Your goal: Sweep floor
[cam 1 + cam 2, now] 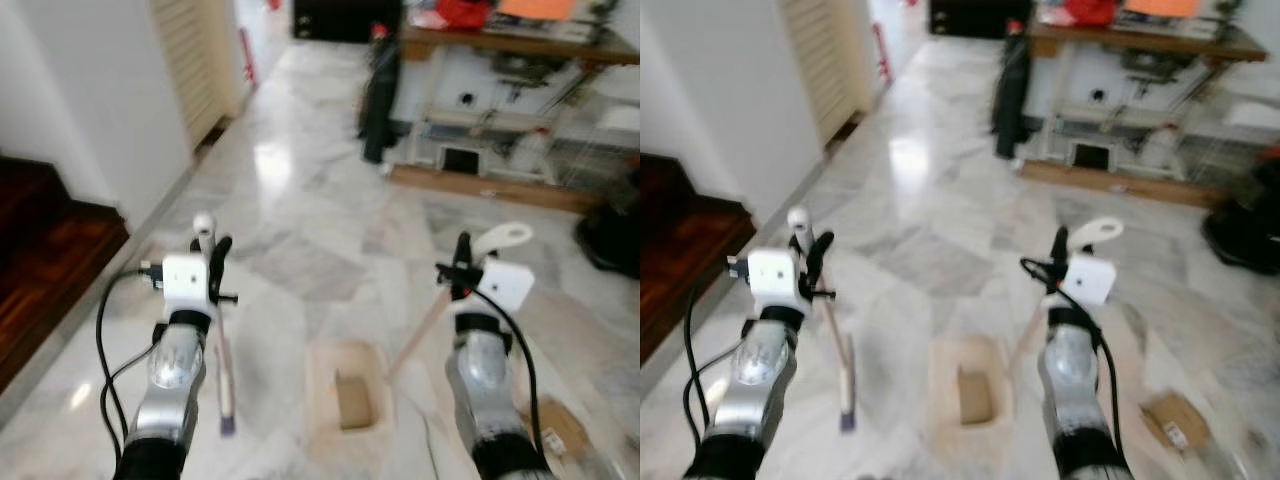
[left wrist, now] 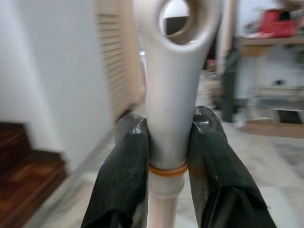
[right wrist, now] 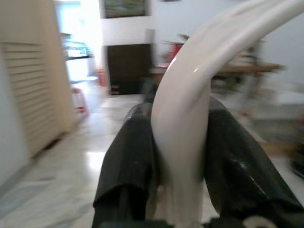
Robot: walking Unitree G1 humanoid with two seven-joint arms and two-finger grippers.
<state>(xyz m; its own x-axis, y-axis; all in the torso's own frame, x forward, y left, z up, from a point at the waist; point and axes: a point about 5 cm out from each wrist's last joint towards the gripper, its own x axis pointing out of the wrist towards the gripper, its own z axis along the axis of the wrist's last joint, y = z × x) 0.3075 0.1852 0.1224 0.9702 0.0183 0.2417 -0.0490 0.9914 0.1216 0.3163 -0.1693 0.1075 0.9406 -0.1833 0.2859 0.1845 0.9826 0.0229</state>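
My left gripper (image 1: 213,252) is shut on the white handle of a broom (image 1: 204,225). Its thin stick runs down to a purple tip (image 1: 226,424) on the marble floor. In the left wrist view the two black fingers (image 2: 126,161) clamp the handle (image 2: 173,85) just below its hanging hole. My right gripper (image 1: 462,262) is shut on the curved white handle (image 1: 503,237) of a dustpan. The beige pan (image 1: 322,398) rests on the floor between my arms, with a brown cardboard scrap (image 1: 353,402) inside. In the right wrist view the fingers (image 3: 128,156) squeeze that handle (image 3: 190,95).
Another cardboard piece (image 1: 1175,422) lies on the floor by my right arm. Dark wooden steps (image 1: 40,260) and a white wall stand at the left. A cluttered wooden table (image 1: 500,45), a black bag (image 1: 380,100) and a dark object (image 1: 610,240) are ahead on the right.
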